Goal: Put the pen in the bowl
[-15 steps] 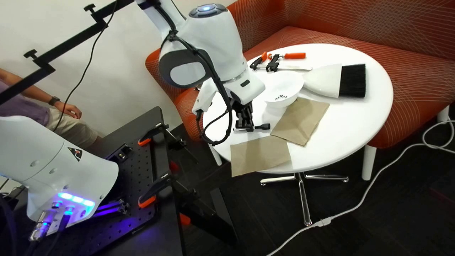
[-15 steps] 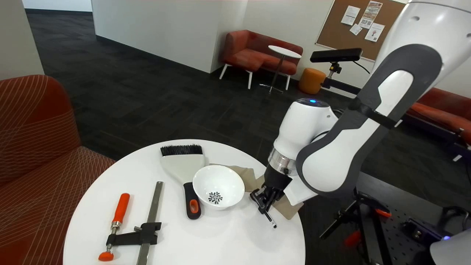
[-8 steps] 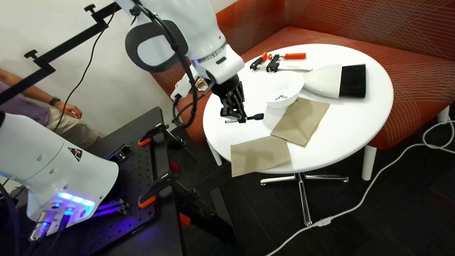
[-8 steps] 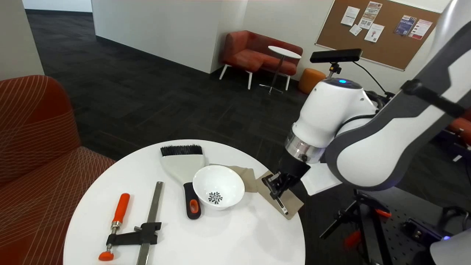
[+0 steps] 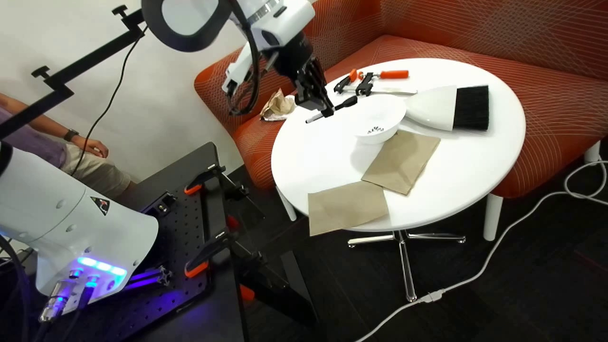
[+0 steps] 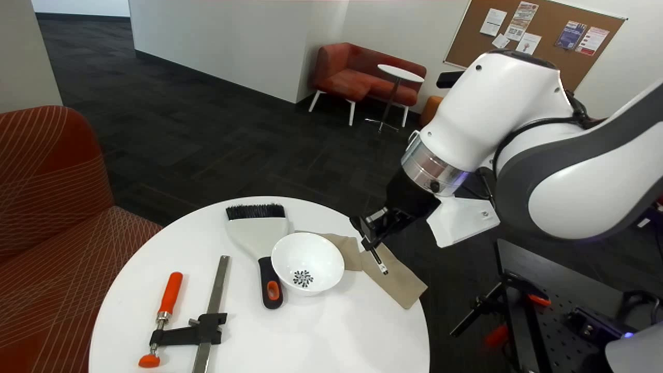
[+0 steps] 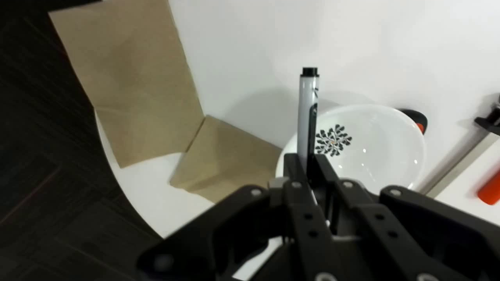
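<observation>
My gripper (image 5: 327,110) is shut on the pen (image 5: 313,118) and holds it above the round white table. The pen is a marker with a white and black barrel. In the wrist view the pen (image 7: 304,113) stands up between the fingertips, its black-capped end pointing to the top. The white bowl (image 5: 380,116) with a dark flower print stands on the table. In an exterior view the gripper (image 6: 369,243) is to the right of the bowl (image 6: 316,254) and higher. In the wrist view the bowl (image 7: 375,148) lies below and right of the pen, partly hidden by the fingers.
A wide brush (image 6: 259,233) lies against the bowl. A bar clamp with orange-red handle (image 6: 170,292) lies on the table beyond it. Brown paper pieces (image 5: 349,206) lie near the table edge. A crumpled paper bag (image 5: 276,105) is on the red seat.
My gripper has risen from the table with the pen in it. It first drew back from the bowl, then came up and back toward it. The bowl and other objects have not moved.
</observation>
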Available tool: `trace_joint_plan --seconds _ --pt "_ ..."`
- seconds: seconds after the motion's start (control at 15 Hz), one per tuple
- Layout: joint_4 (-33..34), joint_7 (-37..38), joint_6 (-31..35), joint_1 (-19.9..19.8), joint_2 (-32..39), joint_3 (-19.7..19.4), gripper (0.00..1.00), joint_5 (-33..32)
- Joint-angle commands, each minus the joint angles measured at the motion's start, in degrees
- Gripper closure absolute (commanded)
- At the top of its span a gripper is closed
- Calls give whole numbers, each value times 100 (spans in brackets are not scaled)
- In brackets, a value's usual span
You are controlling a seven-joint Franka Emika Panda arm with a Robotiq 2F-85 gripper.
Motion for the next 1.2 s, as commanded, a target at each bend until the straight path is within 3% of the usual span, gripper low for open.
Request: trace_joint_plan --seconds 0.0,0.53,1.13 --pt "439 190 2 308 102 -267 97 -187" --pt "1600 323 178 486 1273 -410 97 -263" --pt "2194 366 89 548 2227 -401 97 -29"
